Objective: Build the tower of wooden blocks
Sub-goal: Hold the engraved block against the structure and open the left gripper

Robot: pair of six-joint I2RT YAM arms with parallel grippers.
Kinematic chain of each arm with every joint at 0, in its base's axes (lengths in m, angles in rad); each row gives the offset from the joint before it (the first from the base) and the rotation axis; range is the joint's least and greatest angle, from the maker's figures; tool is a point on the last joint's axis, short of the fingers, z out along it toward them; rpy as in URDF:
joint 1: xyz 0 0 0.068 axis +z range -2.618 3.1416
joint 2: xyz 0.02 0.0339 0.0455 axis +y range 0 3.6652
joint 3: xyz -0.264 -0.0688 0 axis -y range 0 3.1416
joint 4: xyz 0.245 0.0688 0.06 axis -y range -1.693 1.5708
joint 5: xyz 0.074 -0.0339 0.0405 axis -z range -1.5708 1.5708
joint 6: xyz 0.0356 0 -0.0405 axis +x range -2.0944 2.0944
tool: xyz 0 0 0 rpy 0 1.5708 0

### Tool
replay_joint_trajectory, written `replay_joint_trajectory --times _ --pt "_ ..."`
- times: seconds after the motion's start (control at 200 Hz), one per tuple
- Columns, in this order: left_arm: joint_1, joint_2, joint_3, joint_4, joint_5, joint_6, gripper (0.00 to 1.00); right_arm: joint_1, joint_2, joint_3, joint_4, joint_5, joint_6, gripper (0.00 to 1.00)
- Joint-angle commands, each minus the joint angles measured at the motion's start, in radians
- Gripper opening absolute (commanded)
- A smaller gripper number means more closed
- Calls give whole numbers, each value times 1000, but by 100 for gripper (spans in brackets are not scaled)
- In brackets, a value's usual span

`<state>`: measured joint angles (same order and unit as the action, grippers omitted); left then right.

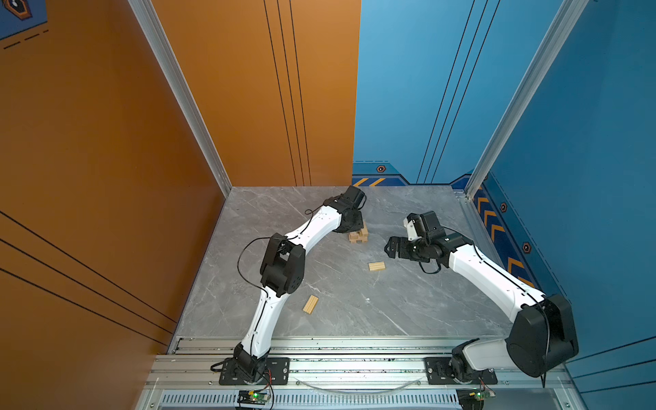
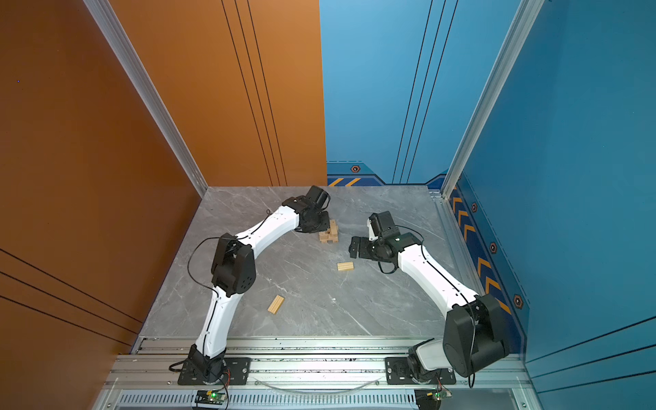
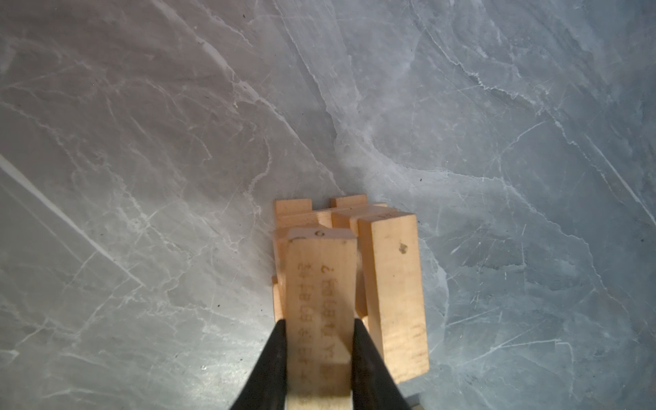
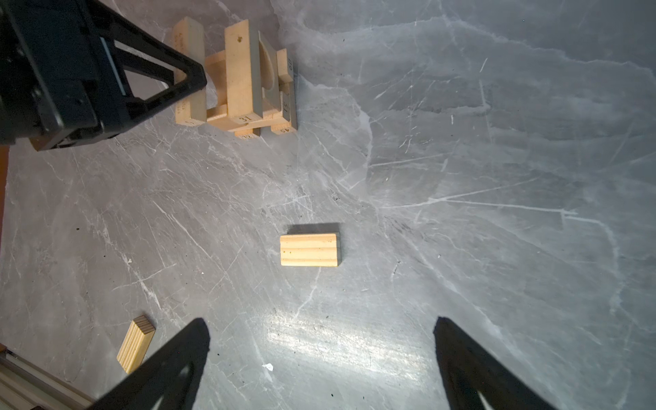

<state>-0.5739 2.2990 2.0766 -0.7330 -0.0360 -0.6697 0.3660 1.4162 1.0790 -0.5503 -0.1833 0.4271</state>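
The tower [image 1: 358, 235] [image 2: 328, 235] of pale wood blocks stands at the back middle of the table, in crossed layers. My left gripper [image 3: 319, 323] is shut on a printed wood bar [image 3: 321, 284] at the tower's top, beside a second top bar [image 3: 394, 291]. From the right wrist view the left gripper's fingers [image 4: 191, 76] clamp that bar [image 4: 190, 39] at the tower's [image 4: 245, 88] side. My right gripper [image 4: 319, 330] [image 1: 390, 247] hangs open and holds nothing, to the right of the tower. One grooved slab [image 1: 376, 266] [image 4: 309, 249] lies flat in front of the right gripper.
Another grooved slab [image 1: 310, 304] [image 2: 275, 304] [image 4: 136, 342] lies nearer the front, beside the left arm's elbow [image 1: 282, 264]. The grey marble table [image 1: 408, 312] ends at an aluminium rail [image 1: 355, 346] in front. Orange and blue walls close the back and sides.
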Motion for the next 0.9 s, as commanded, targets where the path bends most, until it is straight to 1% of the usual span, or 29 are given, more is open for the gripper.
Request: replay_joint_trajectory --times 0.0,0.355,0.656,0.896 --pt "8 25 33 -22 3 9 28 -7 13 26 5 -7 -17 100" --pt "6 31 42 -23 10 7 29 -13 14 22 6 -8 -21 100" --pt "5 39 46 -24 14 5 36 -19 12 18 4 -12 -21 100" --pt "5 37 48 -28 12 4 36 -25 10 10 8 -12 -17 100"
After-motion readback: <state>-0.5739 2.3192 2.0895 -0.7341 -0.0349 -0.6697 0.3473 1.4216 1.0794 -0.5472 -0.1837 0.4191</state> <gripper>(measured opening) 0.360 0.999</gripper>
